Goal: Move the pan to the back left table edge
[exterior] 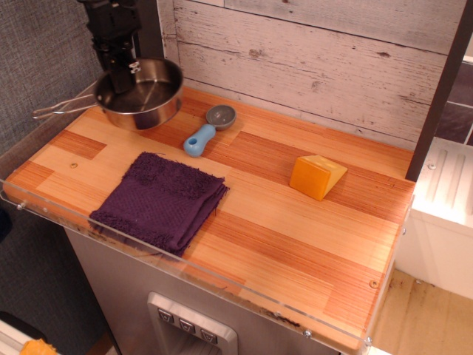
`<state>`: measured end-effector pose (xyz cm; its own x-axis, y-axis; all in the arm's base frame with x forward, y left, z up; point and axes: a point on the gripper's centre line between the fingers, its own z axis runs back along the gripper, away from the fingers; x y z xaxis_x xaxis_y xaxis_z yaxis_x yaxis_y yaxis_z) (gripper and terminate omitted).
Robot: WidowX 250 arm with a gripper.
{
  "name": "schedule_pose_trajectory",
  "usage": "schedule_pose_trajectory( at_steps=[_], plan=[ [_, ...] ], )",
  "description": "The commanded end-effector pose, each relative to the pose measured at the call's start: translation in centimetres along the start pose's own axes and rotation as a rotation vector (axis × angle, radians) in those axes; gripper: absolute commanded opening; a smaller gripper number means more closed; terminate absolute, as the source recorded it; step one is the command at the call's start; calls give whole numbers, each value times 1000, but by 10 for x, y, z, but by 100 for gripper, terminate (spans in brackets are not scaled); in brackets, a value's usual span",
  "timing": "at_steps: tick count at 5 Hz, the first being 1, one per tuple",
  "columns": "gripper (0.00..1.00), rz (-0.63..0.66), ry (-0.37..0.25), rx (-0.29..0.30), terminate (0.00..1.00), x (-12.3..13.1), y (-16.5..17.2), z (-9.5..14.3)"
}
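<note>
The shiny steel pan (140,95) is at the back left of the striped wood table, low over or on the planks; I cannot tell which. Its thin wire handle (60,108) sticks out left over the table edge (46,133). My black gripper (118,70) comes down from above and is shut on the pan's back-left rim.
A small grey scoop with a blue handle (208,127) lies just right of the pan. A purple towel (160,200) lies at the front left. A yellow wedge block (316,176) sits right of centre. A dark post (150,33) stands behind the pan.
</note>
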<state>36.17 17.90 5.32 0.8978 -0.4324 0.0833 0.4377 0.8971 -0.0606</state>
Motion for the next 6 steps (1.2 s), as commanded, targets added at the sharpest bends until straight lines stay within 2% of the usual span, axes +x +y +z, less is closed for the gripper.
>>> schedule_pose_trajectory(
  at_steps=[1,2,3,5,6],
  plan=[
    [0,145,-5,159,0,-15,6,3],
    [0,164,15,179,0,-15,6,-3],
    [100,170,33,193,0,-13,3,-3],
    [100,168,-15,209,0,-14,0,12],
    [100,225,-78,245,0,-18,-7,43]
  ],
)
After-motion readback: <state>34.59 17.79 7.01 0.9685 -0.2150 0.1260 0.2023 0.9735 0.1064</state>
